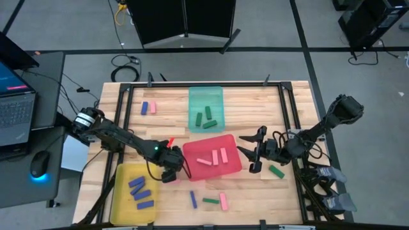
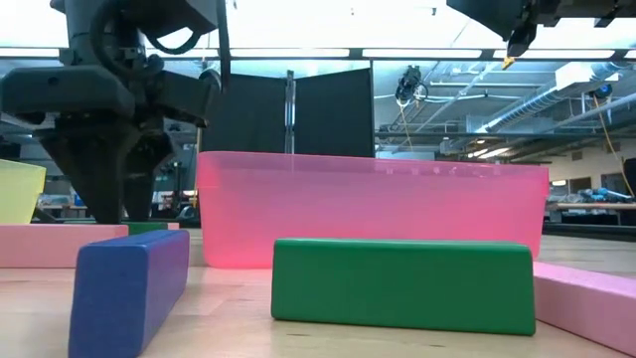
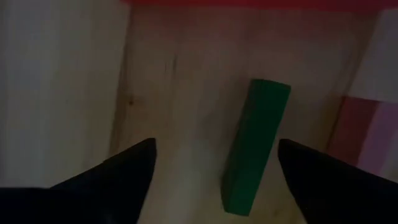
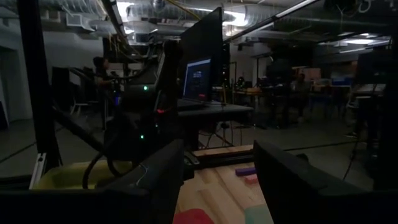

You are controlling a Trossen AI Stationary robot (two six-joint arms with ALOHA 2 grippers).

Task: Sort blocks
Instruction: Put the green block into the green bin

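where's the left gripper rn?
High view: left gripper sits open between the yellow tray and red tray, near the table's front; its wrist view shows a green block between its fingers.

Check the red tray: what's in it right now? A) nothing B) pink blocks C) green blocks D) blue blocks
B: the high view shows three pink blocks lying in the red tray, with no blue or green ones among them.
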